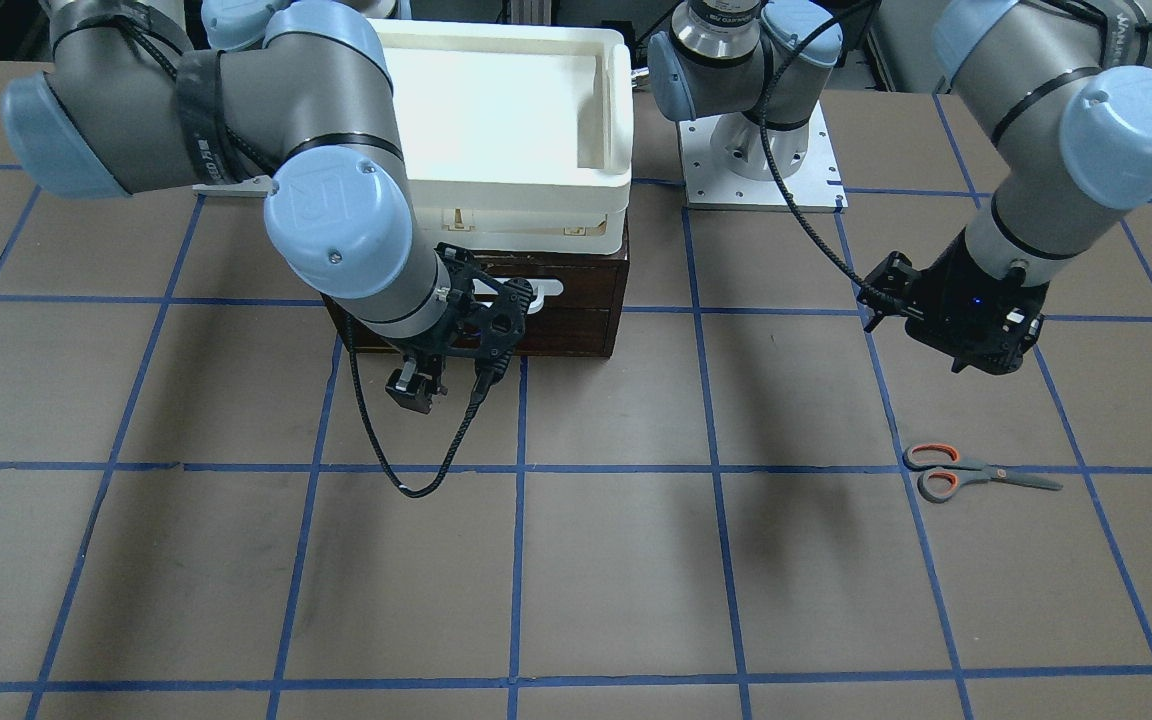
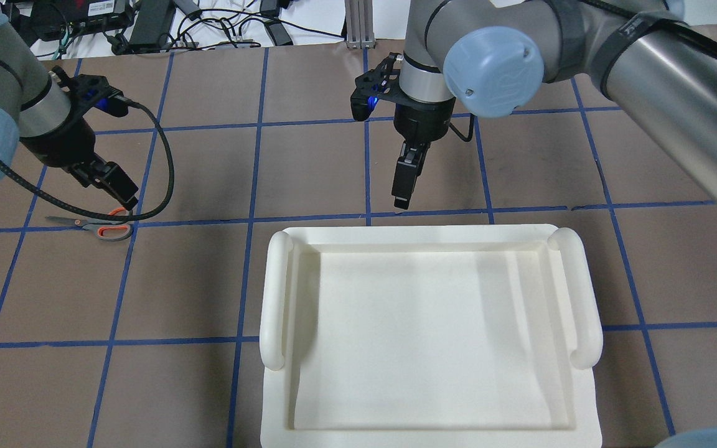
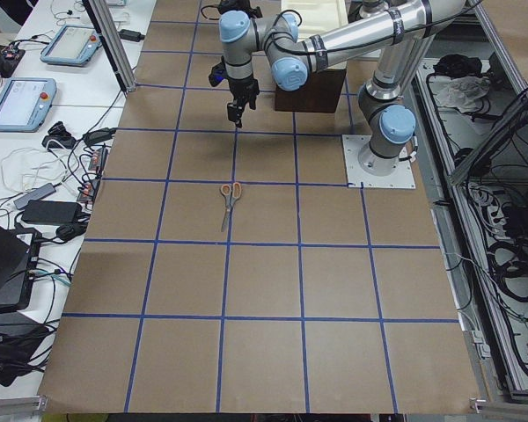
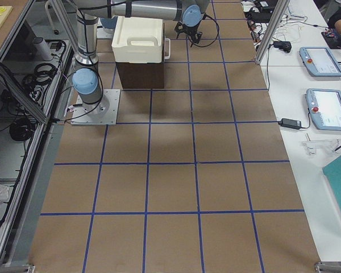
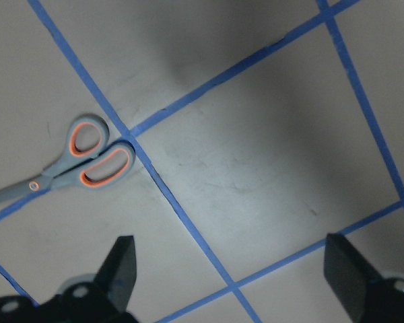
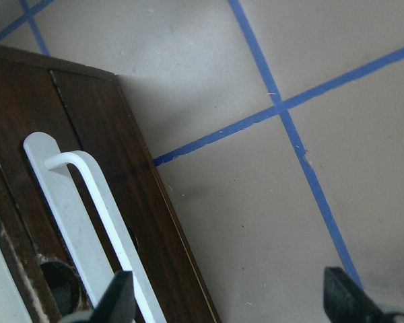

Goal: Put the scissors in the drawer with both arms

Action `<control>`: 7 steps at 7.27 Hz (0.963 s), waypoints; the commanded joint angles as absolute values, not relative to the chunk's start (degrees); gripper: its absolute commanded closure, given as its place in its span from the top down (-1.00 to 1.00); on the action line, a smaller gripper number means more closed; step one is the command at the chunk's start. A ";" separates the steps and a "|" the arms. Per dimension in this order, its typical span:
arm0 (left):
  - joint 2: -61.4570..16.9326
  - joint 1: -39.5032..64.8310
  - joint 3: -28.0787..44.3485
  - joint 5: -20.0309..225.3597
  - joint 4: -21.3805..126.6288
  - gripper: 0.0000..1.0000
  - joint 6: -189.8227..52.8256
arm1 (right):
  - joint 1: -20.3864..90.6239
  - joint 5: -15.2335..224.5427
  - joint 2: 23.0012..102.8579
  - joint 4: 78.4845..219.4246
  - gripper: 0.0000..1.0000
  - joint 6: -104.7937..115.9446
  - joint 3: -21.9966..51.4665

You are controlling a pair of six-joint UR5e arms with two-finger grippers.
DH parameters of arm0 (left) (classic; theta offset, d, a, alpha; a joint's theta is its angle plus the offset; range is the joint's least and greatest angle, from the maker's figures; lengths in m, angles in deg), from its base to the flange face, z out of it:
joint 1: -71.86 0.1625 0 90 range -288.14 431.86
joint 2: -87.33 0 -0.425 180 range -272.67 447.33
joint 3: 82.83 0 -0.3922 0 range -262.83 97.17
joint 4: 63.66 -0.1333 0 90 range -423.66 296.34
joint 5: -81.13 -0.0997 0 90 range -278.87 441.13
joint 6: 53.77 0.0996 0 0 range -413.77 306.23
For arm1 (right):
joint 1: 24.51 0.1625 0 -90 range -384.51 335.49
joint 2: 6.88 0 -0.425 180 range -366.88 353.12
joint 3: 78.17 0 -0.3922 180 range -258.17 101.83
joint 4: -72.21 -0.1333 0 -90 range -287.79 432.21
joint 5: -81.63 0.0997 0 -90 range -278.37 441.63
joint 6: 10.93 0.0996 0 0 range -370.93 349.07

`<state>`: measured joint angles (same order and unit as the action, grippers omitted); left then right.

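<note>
The scissors [image 1: 981,472] lie flat and closed on the brown table, with grey handles and orange-lined loops. They also show in the overhead view [image 2: 94,225] and the left wrist view [image 5: 81,161]. My left gripper [image 1: 976,345] hangs open and empty high above the table, well short of the scissors. The dark-brown drawer [image 1: 576,300] is shut, and its white bar handle [image 6: 87,222] faces the open table. My right gripper [image 1: 414,388] is open and empty, hovering just in front of the drawer front near the handle [image 2: 403,186].
A white plastic tray [image 2: 427,336] sits on top of the brown drawer box and hides it from overhead. The left arm's base plate [image 1: 761,170] stands beside the box. Blue tape lines grid the table. Black cables loop from both wrists.
</note>
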<state>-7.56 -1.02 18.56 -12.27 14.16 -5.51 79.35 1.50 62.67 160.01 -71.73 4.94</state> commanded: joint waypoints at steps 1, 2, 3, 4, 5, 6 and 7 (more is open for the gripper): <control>-11.00 2.33 18.68 -11.07 8.45 0.94 8.99 | 79.90 0.52 61.68 156.34 1.00 -78.57 4.97; -12.15 3.82 19.20 -11.07 5.37 0.93 17.60 | 79.99 -0.97 61.33 156.32 0.99 -81.12 5.06; -13.29 5.92 20.42 -10.89 1.51 0.88 25.60 | 80.34 -0.98 60.45 156.41 0.99 -82.98 5.15; -14.61 6.90 21.74 -10.98 -4.18 0.85 34.04 | 81.47 -1.16 59.75 156.32 0.99 -83.08 5.32; -16.19 7.00 21.93 -10.98 -6.76 0.89 43.43 | 81.83 -1.16 59.40 156.23 0.99 -83.17 5.41; -17.68 8.74 21.93 -10.63 -7.05 0.92 49.79 | 82.10 -1.25 59.30 156.23 0.99 -84.30 5.85; -18.74 10.23 21.84 -7.67 -7.31 0.93 51.86 | 82.10 -1.34 59.30 156.23 0.98 -85.01 6.11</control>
<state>-17.15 8.42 21.81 -10.06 -6.39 46.49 81.91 -1.23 59.42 156.25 -84.03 5.74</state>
